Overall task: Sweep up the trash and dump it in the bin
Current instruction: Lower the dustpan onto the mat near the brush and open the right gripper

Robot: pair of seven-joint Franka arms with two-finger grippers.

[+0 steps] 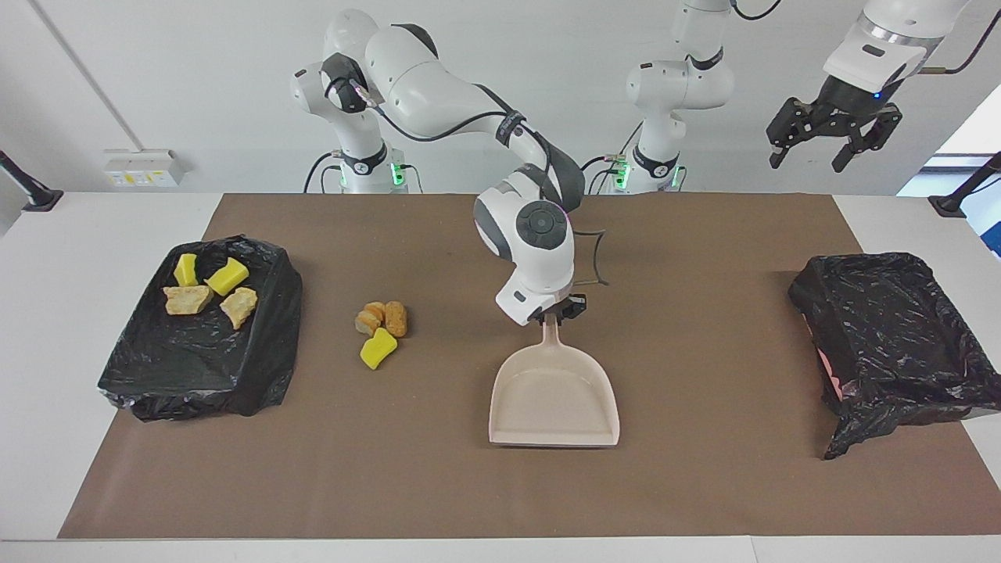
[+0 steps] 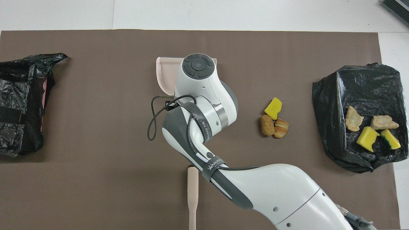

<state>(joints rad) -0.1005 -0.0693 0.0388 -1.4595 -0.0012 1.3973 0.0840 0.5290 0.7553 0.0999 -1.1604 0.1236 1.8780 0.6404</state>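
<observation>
A small pile of trash (image 1: 381,324), one yellow chunk and brown bread-like pieces, lies on the brown mat; it also shows in the overhead view (image 2: 273,118). Several more pieces (image 1: 207,289) lie in the black-bag-lined bin (image 1: 258,367) at the right arm's end, also in the overhead view (image 2: 372,127). A beige dustpan (image 1: 554,399) is held tilted mid-mat, beside the pile, toward the left arm's end. My right gripper (image 1: 557,313) is down at the top of the dustpan's handle; the arm hides it in the overhead view. My left gripper (image 1: 808,164) waits open and empty, raised high over the left arm's end.
A second black-bag-lined bin (image 1: 891,336) stands at the left arm's end of the mat, also in the overhead view (image 2: 19,105). A beige stick-like handle (image 2: 192,195) lies on the mat nearer to the robots than the dustpan, partly under the right arm.
</observation>
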